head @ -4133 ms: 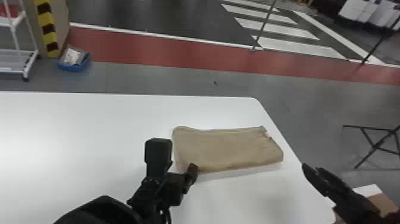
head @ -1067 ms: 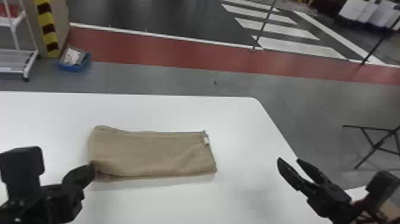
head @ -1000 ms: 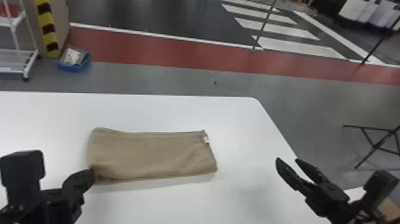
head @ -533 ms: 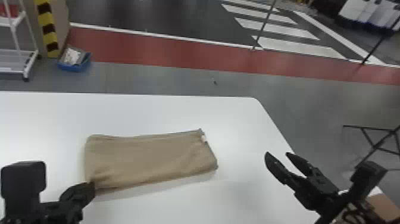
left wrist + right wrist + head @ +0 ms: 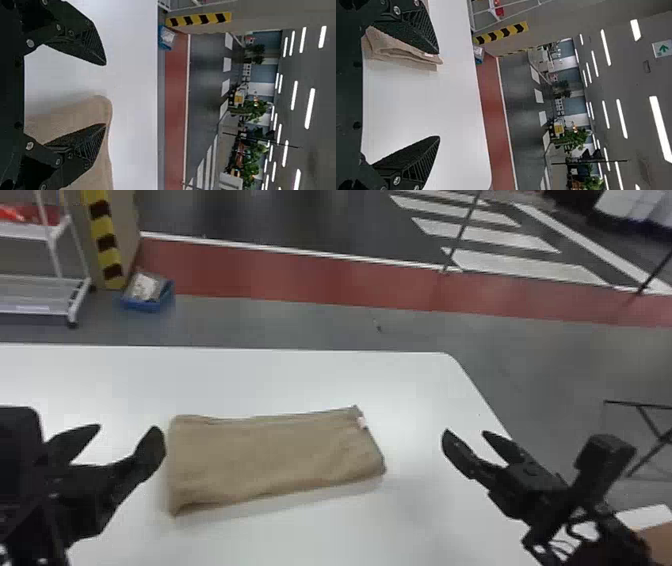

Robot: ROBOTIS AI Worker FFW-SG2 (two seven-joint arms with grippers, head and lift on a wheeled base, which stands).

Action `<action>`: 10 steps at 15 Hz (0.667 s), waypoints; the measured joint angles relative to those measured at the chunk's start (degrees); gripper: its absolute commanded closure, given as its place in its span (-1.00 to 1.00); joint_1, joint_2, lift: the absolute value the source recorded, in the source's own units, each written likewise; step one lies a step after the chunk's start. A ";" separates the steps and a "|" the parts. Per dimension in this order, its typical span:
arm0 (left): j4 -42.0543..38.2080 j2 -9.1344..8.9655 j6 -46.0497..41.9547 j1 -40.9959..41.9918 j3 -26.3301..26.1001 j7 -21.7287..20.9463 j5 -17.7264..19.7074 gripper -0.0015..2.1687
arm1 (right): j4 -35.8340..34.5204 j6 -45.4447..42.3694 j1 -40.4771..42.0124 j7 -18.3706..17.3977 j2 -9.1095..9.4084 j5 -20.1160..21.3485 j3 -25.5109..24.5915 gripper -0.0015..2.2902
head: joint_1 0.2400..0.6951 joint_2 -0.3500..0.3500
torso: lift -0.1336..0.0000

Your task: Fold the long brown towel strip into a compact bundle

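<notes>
The brown towel strip (image 5: 270,455) is laid flat, folded to a layered rectangle, between the two sets of fingers. Its left end is met just beside the inner finger of the left gripper (image 5: 126,430); whether cloth is touched there cannot be told. The fingers of that gripper are spread wide, with nothing held. Those of the right gripper (image 5: 466,434) are also parted, empty, and set apart from the towel's other end, where a small white tag (image 5: 362,422) is seen at the far corner.

The lengthwise work seems done; shortening by a fold across the length is judged to be next. For this, an end should be entered low by the fingertips, one above and one beneath, so that every layer is caught. If only the top layer is pinched, the stack may be skewed or opened. The end should be lifted a little, carried over level, and laid down with its edges matched, the other end being steadied by the idle fingers if slippage is seen.

The white table (image 5: 310,377) is spread beneath both grippers, its side edge close beyond the right fingers. Farther off, past the left fingers, a blue bin (image 5: 147,297) is placed on the floor near a striped post (image 5: 106,242); neither is in the way.
</notes>
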 measured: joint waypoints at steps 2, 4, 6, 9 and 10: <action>3.78 -0.06 -3.88 -2.27 -1.96 -2.48 -0.13 -0.18 | 2.11 3.84 -5.13 -3.16 0.00 5.06 2.47 -0.85 | 1.00 -0.80 | -0.87; 8.65 -0.33 -6.17 -5.17 -5.98 -4.07 -2.31 0.04 | 3.76 4.76 -8.69 -6.17 0.00 10.54 5.81 -0.85 | 1.00 -0.84 | -0.87; 12.14 -0.70 -5.08 -7.47 -8.28 -5.47 -2.77 0.76 | 4.94 4.53 -9.98 -7.35 0.00 11.92 7.36 -0.85 | 1.00 -0.90 | -0.87; 16.38 -1.56 -3.46 -10.35 -9.95 -3.70 -2.59 0.77 | 8.00 3.54 -11.68 -9.38 0.00 11.51 7.72 -0.85 | 1.00 -0.90 | -0.87; 17.45 -1.64 -3.26 -10.92 -10.08 -4.44 -2.53 0.77 | 9.30 4.19 -12.77 -10.65 0.00 11.42 7.69 -0.86 | 1.00 -0.93 | -0.87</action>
